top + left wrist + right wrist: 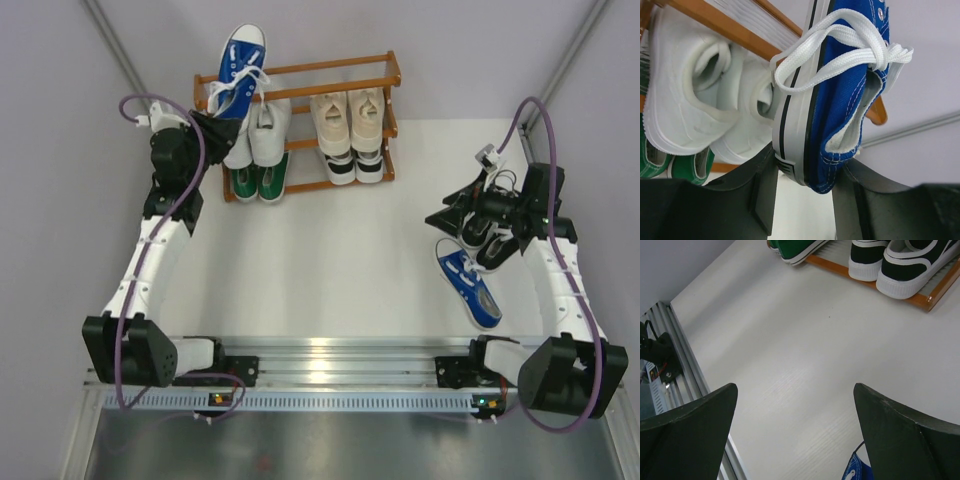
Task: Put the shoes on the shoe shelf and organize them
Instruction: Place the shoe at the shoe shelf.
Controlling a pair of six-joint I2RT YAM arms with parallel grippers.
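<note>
My left gripper (216, 124) is shut on the heel of a blue canvas shoe (238, 68) and holds it tilted above the top left of the orange-brown shoe shelf (385, 75). In the left wrist view the blue shoe (845, 90) sits sole-left between my fingers (760, 195), its white laces hanging loose. The plain white pair (262, 130), beige pair (350, 115), black-and-white pair (355, 167) and green pair (258, 183) sit on the shelf. My right gripper (455, 212) is open and empty. The other blue shoe (468, 285) and the black canvas shoes (490, 240) lie on the table under the right arm.
The right wrist view shows bare white table between my open gripper (795, 390), with the green shoe (795, 250), black-and-white pair (905, 265) and shelf base (920, 299) beyond, and the blue shoe's edge (857, 472) below. Grey walls close behind the shelf.
</note>
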